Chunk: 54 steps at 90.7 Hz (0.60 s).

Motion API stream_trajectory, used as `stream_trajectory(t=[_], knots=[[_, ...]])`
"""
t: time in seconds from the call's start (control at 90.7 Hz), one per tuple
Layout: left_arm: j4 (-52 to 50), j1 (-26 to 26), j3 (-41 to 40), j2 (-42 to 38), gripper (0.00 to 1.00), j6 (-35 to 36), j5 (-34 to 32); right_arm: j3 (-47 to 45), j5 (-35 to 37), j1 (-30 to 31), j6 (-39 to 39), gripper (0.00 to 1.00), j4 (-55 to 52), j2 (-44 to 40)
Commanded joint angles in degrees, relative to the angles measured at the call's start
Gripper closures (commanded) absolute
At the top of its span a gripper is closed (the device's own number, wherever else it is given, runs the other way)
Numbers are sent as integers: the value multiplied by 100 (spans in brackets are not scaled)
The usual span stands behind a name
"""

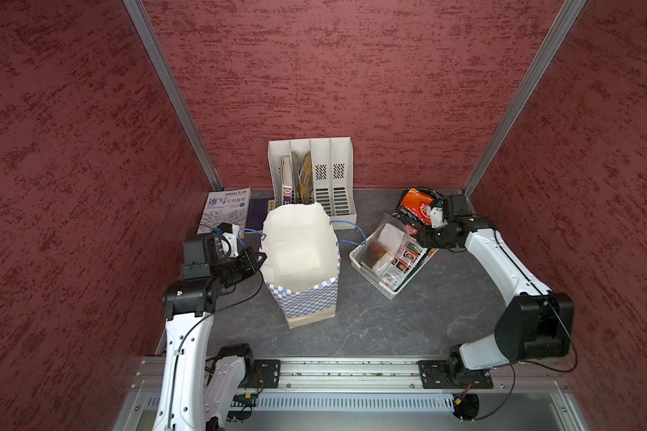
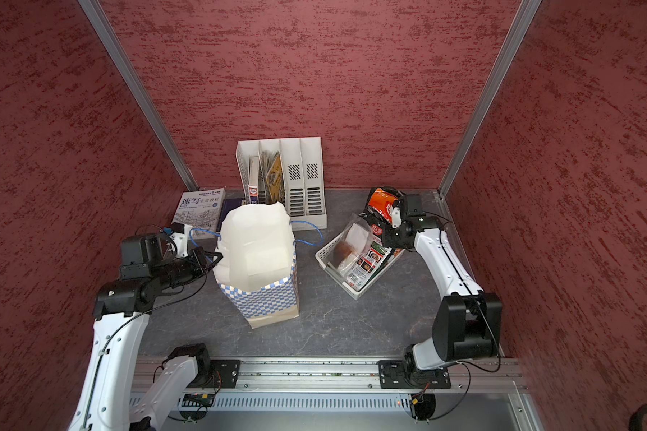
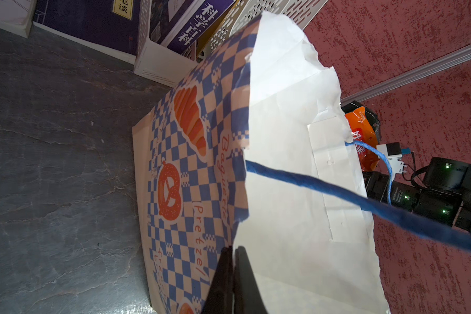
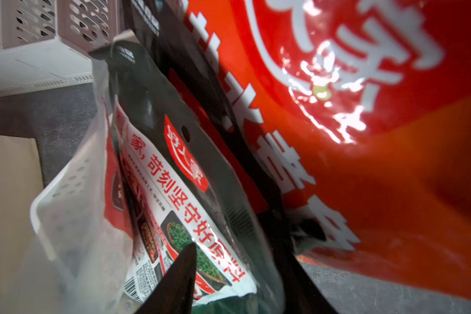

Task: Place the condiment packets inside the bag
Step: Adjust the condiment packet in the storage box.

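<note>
bag (image 1: 307,298) (image 2: 262,298) (image 3: 174,163) was stood upright mid-worktop (image 1: 389,328), long axis vertical, mouth open upward, checked band seen on the near face. Blue cord handles (image 3: 310,184) were splayed out to either side. Print read in L wrist view: "Baguette", "Pretzel", w/ croissant + pretzel motifs.

L hand (image 1: 259,257) (image 3: 233,250) was seen fully closed, pinched on the bag's rim at its L side.

orange packet (image 1: 415,203) (image 2: 381,199) (image 4: 365,136) was seen raised on edge past the far end of the basket (image 1: 370,278) (image 2: 337,274), near the R rear corner. It was steeply tilted, orange face turned toward the bag. Big white chars on it were cropped + glared in R wrist view, so not fully legible.

R hand (image 4: 230,229) was right at that packet. Its fingers were seen apart in the wrist view, w/ the packet's black edge against one finger. Whether anything was clamped couldn't be told.

Other packets were seen lying in the basket, long axes along its length, i.e. diagonal, near-centre to far-R. green-black packet (image 1: 408,259) (image 4: 180,174) was marked w/ a red "好人家" badge, a white strip "苛刻坚守好原料", food photos and a barcode. clear pouch (image 1: 385,239) w/ brown contents was laid on top.

file rack (image 1: 337,179) was placed behind the bag; a spine (image 3: 199,30) in it read "科学百科". book (image 1: 226,209) titled "速写 实用教程" was laid flat far-L.
</note>
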Motion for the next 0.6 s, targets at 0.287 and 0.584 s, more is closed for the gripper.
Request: stream_trajectory(t=[0.287, 0.584], knots=[[148, 50, -3, 28, 100, 66, -27, -500, -947, -27, -142, 100, 939, -773], [157, 48, -5, 67, 100, 116, -42, -353, -527, -32, -449, 100, 974, -1930]])
